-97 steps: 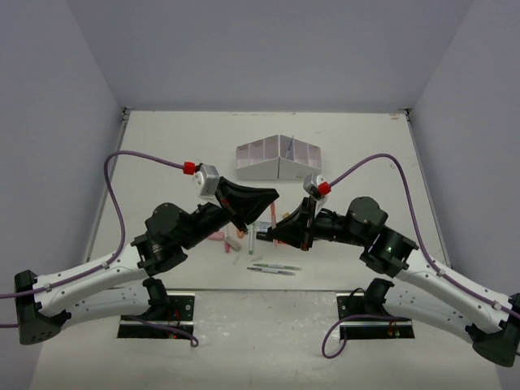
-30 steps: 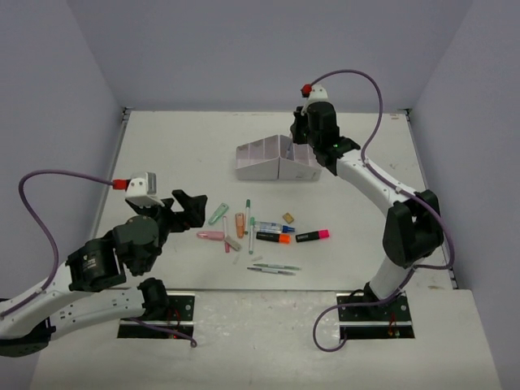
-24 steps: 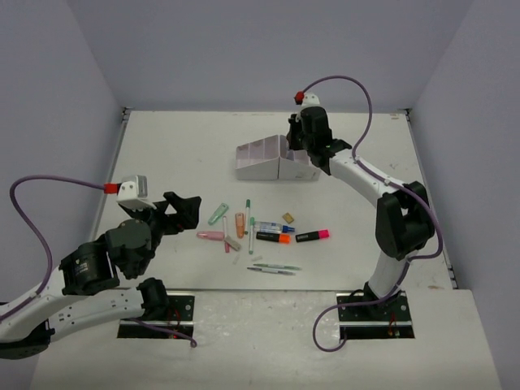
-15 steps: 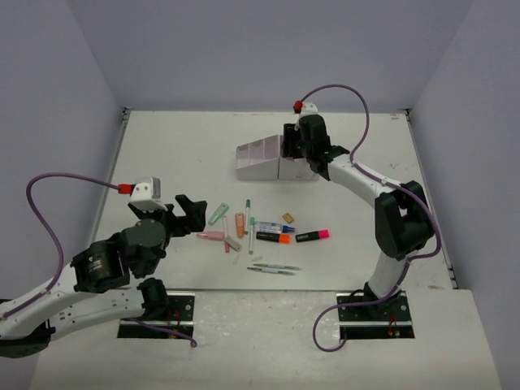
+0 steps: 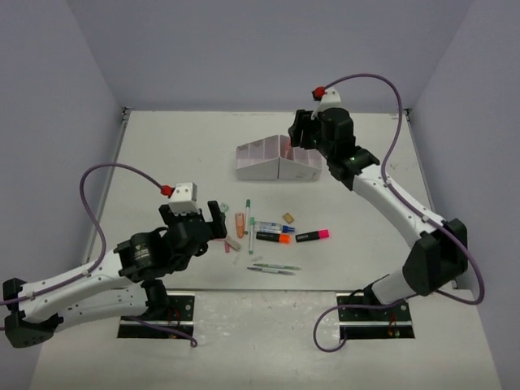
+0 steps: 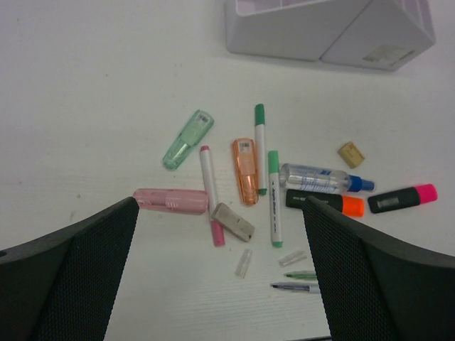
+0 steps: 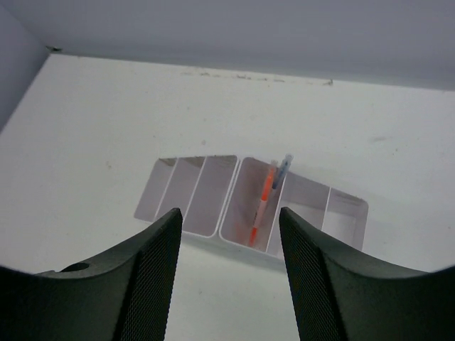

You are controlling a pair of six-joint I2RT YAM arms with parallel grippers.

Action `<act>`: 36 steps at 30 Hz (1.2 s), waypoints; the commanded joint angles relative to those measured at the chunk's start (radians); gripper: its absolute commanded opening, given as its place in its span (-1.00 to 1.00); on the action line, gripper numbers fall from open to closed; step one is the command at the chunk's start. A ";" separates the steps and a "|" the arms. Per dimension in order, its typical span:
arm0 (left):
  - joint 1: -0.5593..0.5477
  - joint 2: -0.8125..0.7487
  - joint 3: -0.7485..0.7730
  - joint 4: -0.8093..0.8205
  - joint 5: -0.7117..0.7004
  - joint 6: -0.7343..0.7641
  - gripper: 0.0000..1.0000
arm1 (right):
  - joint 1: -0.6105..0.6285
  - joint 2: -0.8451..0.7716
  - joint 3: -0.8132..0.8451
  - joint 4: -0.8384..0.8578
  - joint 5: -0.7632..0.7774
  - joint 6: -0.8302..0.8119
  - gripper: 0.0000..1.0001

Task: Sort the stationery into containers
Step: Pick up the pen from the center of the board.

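The stationery lies loose on the table (image 6: pixel 85 85): a pink pen (image 6: pixel 210 194), two green-capped pens (image 6: pixel 274 195), a pink piece (image 6: pixel 170 200), a peach piece (image 6: pixel 244 169), a blue-white tube (image 6: pixel 323 177), and black highlighters with an orange end (image 6: pixel 325 202) and a pink end (image 6: pixel 402 198). My left gripper (image 6: pixel 220 206) hangs open above the pile, empty. The white organiser (image 7: pixel 199 202) holds an orange pen (image 7: pixel 261 206) and a blue-grey pen (image 7: pixel 282 170) in one middle compartment. My right gripper (image 7: pixel 229 213) is open above it, holding nothing. From above, the right gripper (image 5: pixel 299 134) is over the organiser's right part.
A green case (image 6: pixel 188 139), a grey eraser (image 6: pixel 232 221), a small tan piece (image 6: pixel 350 154), two thin pens (image 6: pixel 298 280) and clear caps (image 6: pixel 243 261) also lie in the pile. Grey walls close the table's back and sides.
My right gripper has opened over the organiser and pulled back a little to the right. My left gripper has swung right, in over the left side of the pile, still open.
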 commanded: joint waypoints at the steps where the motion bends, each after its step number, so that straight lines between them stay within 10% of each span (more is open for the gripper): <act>1: 0.001 0.098 -0.047 0.034 0.043 -0.126 1.00 | 0.047 -0.170 -0.023 -0.071 0.014 0.018 0.16; 11: -0.005 0.370 -0.096 0.098 0.215 -0.182 0.46 | 0.106 -0.483 -0.380 -0.249 -0.240 0.052 -0.03; 23: -0.007 0.250 -0.059 0.011 0.199 -0.156 0.52 | 0.584 -0.239 -0.384 -0.527 -0.161 -0.199 -0.08; 36: -0.007 0.041 -0.004 -0.047 0.232 0.041 0.88 | 0.640 0.033 -0.326 -0.546 -0.001 -0.250 -0.27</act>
